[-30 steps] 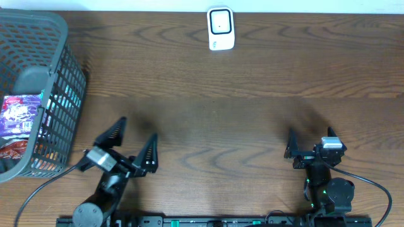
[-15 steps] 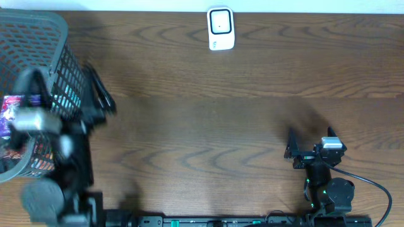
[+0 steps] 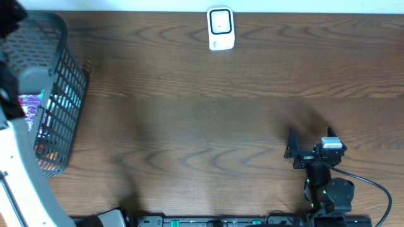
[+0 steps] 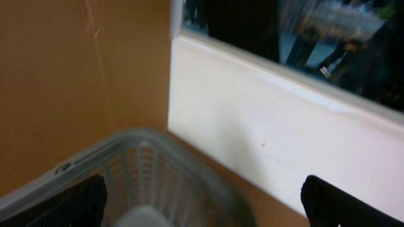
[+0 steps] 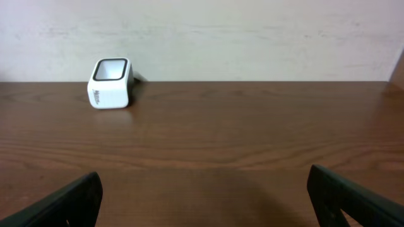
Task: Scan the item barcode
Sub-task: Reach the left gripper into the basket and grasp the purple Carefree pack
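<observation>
Grey basket [image 3: 63,82], upper left, holds purple packet [image 3: 30,104] | scanner [image 3: 220,28] top centre, well apart | my left gripper [image 4: 202,207] above basket, jaws apart, empty | right gripper [image 5: 202,198] lower right, jaws apart, empty | risk: an off-centre descent snags the mesh or tips the basket

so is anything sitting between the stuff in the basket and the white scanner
Nothing visible does. The brown wooden table lies bare between the dark grey mesh basket and the small white box-shaped scanner. Only the basket's own wall encloses the purple packet, so it likely has to come up and out first.
</observation>
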You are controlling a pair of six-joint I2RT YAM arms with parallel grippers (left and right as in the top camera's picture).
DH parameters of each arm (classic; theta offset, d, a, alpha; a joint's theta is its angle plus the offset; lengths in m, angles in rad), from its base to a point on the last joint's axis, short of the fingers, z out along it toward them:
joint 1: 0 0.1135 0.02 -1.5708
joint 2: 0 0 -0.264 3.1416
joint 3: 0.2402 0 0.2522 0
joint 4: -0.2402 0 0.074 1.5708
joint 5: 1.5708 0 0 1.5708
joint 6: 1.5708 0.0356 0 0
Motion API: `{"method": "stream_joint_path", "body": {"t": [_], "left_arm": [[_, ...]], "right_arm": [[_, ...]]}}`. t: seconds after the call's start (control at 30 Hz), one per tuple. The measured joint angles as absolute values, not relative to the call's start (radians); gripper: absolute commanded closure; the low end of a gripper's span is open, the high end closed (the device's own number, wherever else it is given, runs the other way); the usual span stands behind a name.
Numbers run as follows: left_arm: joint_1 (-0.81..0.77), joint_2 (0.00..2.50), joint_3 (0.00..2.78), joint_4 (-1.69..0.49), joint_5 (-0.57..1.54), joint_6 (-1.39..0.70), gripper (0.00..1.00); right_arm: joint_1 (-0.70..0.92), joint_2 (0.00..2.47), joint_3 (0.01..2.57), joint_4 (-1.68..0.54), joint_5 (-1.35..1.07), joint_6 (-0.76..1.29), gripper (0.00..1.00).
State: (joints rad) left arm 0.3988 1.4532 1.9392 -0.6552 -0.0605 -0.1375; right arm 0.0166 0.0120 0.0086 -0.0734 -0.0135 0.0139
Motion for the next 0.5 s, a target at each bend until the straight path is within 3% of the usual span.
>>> {"method": "stream_joint_path", "body": {"t": [0.5], "left_arm": [[0.622,1.663,1.966,-0.963,-0.084,-0.163,0.02]], "right_arm": [[0.017,0.012,0.009,-0.073,-0.014,0.014,0.01]]}}
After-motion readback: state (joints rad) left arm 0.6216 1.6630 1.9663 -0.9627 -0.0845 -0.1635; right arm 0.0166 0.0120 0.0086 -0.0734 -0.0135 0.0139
